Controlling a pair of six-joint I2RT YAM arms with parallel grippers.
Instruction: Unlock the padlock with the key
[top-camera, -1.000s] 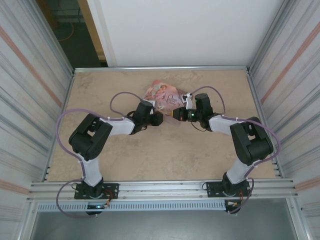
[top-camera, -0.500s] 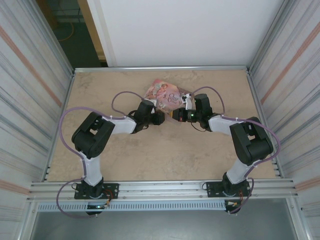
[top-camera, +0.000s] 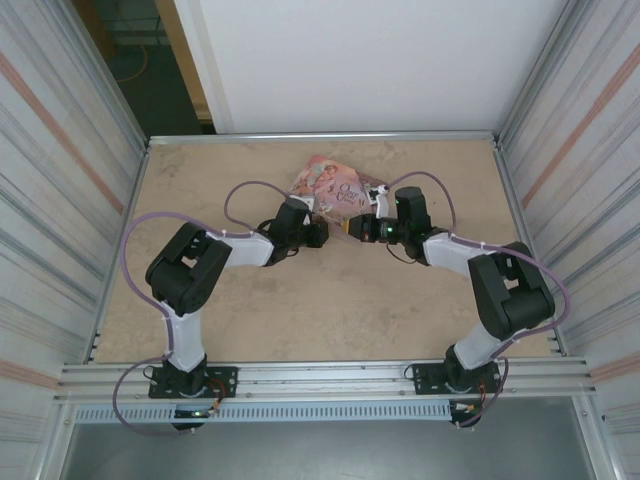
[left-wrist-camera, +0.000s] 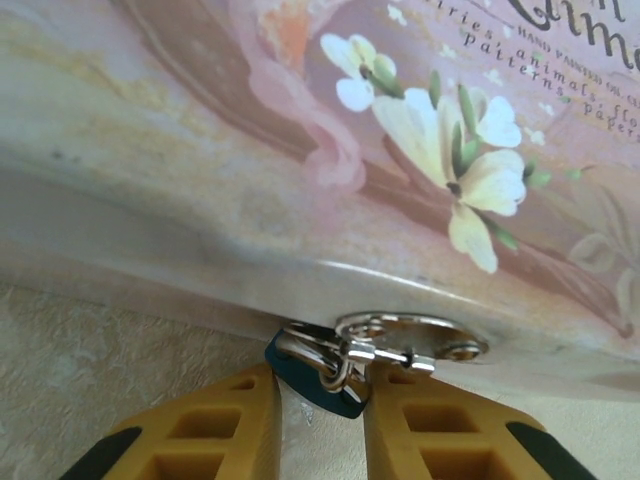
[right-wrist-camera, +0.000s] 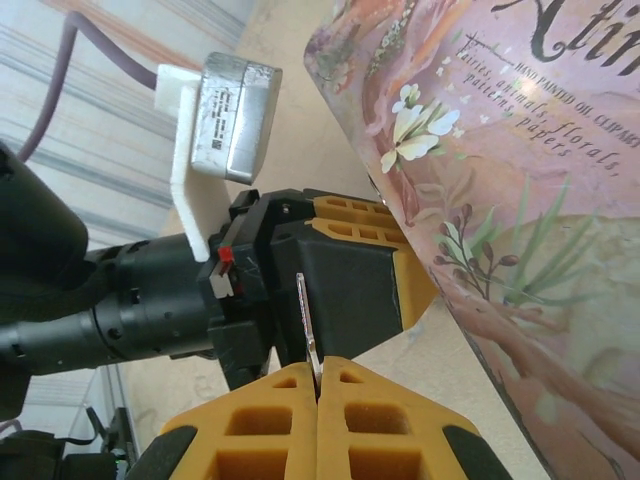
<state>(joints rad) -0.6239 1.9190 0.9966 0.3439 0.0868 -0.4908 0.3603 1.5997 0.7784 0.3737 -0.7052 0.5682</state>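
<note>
The tiny blue padlock (left-wrist-camera: 312, 378) hangs by its metal shackle from the hasp ring (left-wrist-camera: 405, 335) on the pink tin box's front edge. My left gripper (left-wrist-camera: 318, 390) is shut on the padlock's body, one yellow finger on each side. My right gripper (right-wrist-camera: 318, 378) is shut on the key (right-wrist-camera: 305, 315), whose thin blade sticks up edge-on from the pads. The blade points at the left gripper (right-wrist-camera: 345, 275), a short gap away. In the top view the left gripper (top-camera: 318, 235) and the right gripper (top-camera: 350, 229) face each other just in front of the box.
The pink illustrated tin box (top-camera: 337, 188) lies at the middle back of the tan table (top-camera: 300, 310) and its lid (right-wrist-camera: 520, 150) looms on the right of the right wrist view. Striped walls (top-camera: 60, 200) close in both sides.
The right arm has moved only a little, with the key still near the left gripper. The left arm has barely shifted.
</note>
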